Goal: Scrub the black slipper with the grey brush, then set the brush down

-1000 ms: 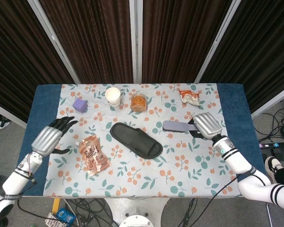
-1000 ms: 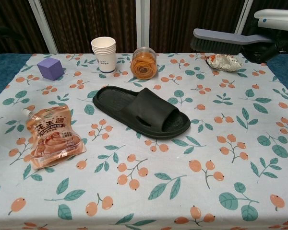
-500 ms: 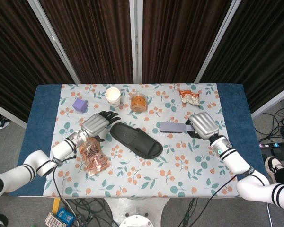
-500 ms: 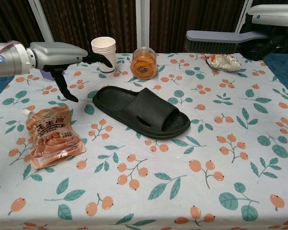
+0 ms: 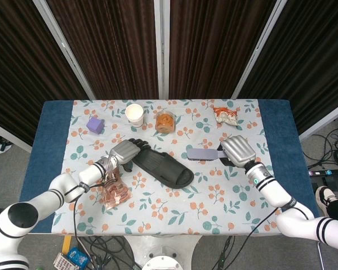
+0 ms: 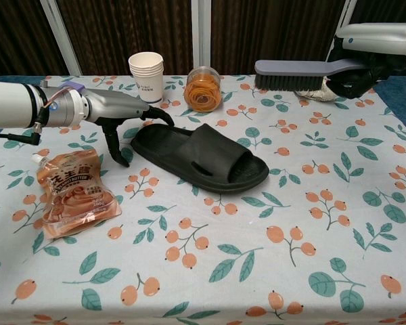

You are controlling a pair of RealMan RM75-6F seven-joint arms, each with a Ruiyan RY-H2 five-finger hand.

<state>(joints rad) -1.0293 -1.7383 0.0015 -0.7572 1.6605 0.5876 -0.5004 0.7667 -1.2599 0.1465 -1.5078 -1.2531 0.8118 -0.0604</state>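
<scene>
Purple cube (image 5: 94,124), paper cup stack (image 5: 134,114), snack jar (image 5: 165,121), crumpled packet (image 5: 226,115), orange pouch (image 6: 73,191) on floral tablecloth (image 6: 271,264).

Left robot hand (image 6: 118,112) spread, right robot hand (image 5: 238,151) clenched.

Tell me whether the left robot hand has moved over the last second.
Yes. The left robot hand moved from the table's left edge inward, now reaching the black slipper's heel end.

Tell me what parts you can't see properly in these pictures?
- Right hand: chest view, cut off by the picture's edge; its fingers hide the brush handle end.
- Left hand: head view, its back hides whether the fingers touch the slipper.
- Cup print: both views, too small to read.
</scene>
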